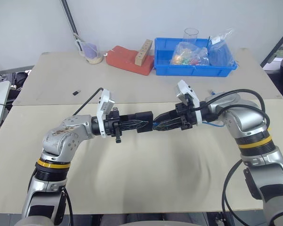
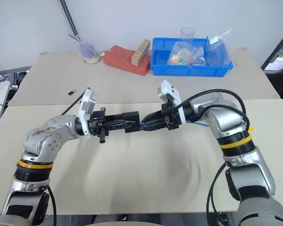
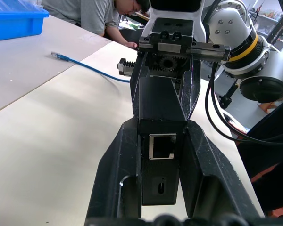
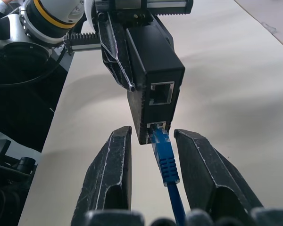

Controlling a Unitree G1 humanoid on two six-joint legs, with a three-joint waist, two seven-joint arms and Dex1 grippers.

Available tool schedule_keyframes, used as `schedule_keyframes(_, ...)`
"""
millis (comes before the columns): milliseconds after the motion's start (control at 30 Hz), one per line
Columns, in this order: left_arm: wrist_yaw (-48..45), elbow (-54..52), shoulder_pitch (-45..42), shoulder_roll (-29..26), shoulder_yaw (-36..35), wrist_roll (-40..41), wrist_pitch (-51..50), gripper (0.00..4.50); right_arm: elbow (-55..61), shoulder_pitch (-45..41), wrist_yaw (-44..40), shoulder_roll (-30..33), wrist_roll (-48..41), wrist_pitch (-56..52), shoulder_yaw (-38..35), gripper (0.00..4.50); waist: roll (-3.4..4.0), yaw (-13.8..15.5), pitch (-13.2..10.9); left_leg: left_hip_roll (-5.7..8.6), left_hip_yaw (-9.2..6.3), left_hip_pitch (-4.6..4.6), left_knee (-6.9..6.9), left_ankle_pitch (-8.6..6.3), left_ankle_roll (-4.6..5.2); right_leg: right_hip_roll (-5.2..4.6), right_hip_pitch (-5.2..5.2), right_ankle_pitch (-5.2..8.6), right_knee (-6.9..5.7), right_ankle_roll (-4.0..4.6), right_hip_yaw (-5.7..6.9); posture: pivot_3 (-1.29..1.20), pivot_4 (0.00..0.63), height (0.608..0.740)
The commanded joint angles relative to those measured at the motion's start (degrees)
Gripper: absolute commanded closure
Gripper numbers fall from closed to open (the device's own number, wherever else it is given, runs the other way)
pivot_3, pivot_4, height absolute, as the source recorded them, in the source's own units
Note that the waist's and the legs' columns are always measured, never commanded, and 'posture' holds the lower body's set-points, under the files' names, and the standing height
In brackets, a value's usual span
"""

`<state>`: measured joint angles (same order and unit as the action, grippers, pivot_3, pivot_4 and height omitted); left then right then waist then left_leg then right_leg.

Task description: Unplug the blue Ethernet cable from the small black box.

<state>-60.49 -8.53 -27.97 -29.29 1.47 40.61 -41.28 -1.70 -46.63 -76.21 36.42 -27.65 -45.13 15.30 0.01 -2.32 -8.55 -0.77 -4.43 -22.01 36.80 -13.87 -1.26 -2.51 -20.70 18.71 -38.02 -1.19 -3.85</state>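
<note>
My left gripper (image 1: 142,122) is shut on the small black box (image 1: 144,121) and holds it level above the table's middle. The box (image 4: 153,61) shows two ports on its end face, and the empty one (image 3: 162,145) is uppermost. The blue Ethernet cable (image 4: 165,160) has its plug seated in the other port. My right gripper (image 4: 153,133) faces the box with one finger on each side of the plug's blue boot, and a narrow gap shows on both sides. The cable (image 1: 216,125) runs back under my right wrist, and its far end (image 3: 61,57) lies on the table.
A blue bin (image 1: 193,70) with bags and a clear glass stands at the back right. Beside it lie a red block (image 1: 127,59) with a wooden piece (image 1: 144,52), and a cup (image 1: 92,52) further left. A tiny black stick (image 1: 76,92) lies left of centre. A person (image 3: 99,14) sits beyond the table.
</note>
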Motion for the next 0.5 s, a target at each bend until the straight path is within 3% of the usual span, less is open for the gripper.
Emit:
schedule_keyframes(33, -0.5, -1.9, -0.5, 0.0, -0.1, 0.7, 0.6, 3.95, 0.5, -1.5, -0.7, 0.3, 0.3, 0.5, -0.3, 2.82, 0.00, 0.0, 0.0, 0.00, 0.00, 0.00, 0.00, 0.00, 0.00, 0.00, 0.00, 0.00, 0.00, 0.00, 0.00, 0.00, 0.150, 0.740)
schedule_keyframes(167, -0.4, -2.1, -0.3, 0.1, -0.2, 0.7, 0.6, 3.95, -0.8, -1.6, -1.1, 0.2, 1.1, 1.2, -0.2, 2.82, 0.00, 0.0, 0.0, 0.00, 0.00, 0.01, 0.00, 0.00, 0.00, 0.01, 0.00, 0.00, 0.00, 0.00, 0.00, 0.00, 0.150, 0.740)
schedule_keyframes(367, -0.5, -2.4, -0.1, 0.0, -0.4, 1.2, 0.1, 3.95, -2.2, -2.3, -2.6, 0.0, 1.7, 1.3, -0.4, 4.42, 0.00, 0.0, 0.0, -0.01, 0.00, 0.01, 0.00, 0.00, 0.00, 0.01, 0.00, 0.00, 0.00, 0.00, 0.00, 0.00, 0.150, 0.740)
schedule_keyframes(500, -0.8, -2.9, 0.0, -0.2, -0.2, 1.4, -0.2, 3.95, -2.9, -2.7, -3.5, 0.0, 2.0, 1.7, -0.5, 4.42, 0.00, 0.0, 0.0, -0.01, 0.00, 0.01, 0.00, 0.00, 0.00, 0.01, -0.01, 0.00, 0.00, 0.00, 0.01, 0.00, 0.150, 0.740)
